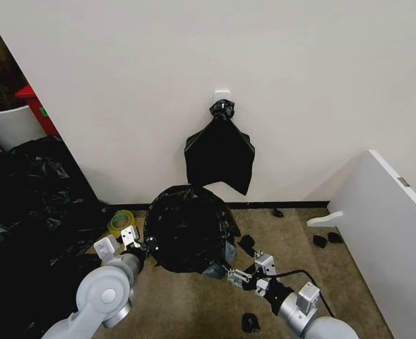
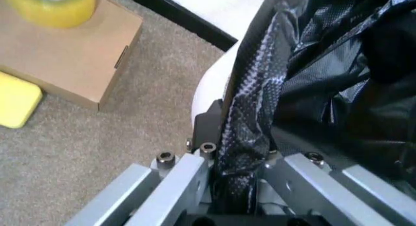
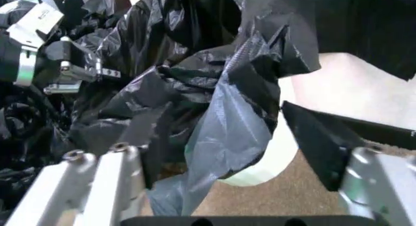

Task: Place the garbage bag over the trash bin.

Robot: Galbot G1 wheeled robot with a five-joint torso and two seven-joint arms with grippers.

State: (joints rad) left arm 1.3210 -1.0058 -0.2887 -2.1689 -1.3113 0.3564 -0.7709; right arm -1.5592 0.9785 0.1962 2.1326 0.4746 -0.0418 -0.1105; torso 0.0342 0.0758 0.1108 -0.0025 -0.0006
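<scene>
Left gripper [image 2: 237, 187] jaws are clamped on garbage bag [image 1: 188, 226]; right gripper [image 3: 240, 187] jaws spread around its hem, trash bin [image 3: 276, 158] between.

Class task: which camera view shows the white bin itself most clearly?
The left wrist view: the bin's bare white wall shows beside the bag. The right wrist view shows a white patch low down; in the head view the bag covers it.

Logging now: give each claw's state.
Left claw: shut on the garbage bag.
Right claw: open, bag edge hanging between its fingers.
</scene>
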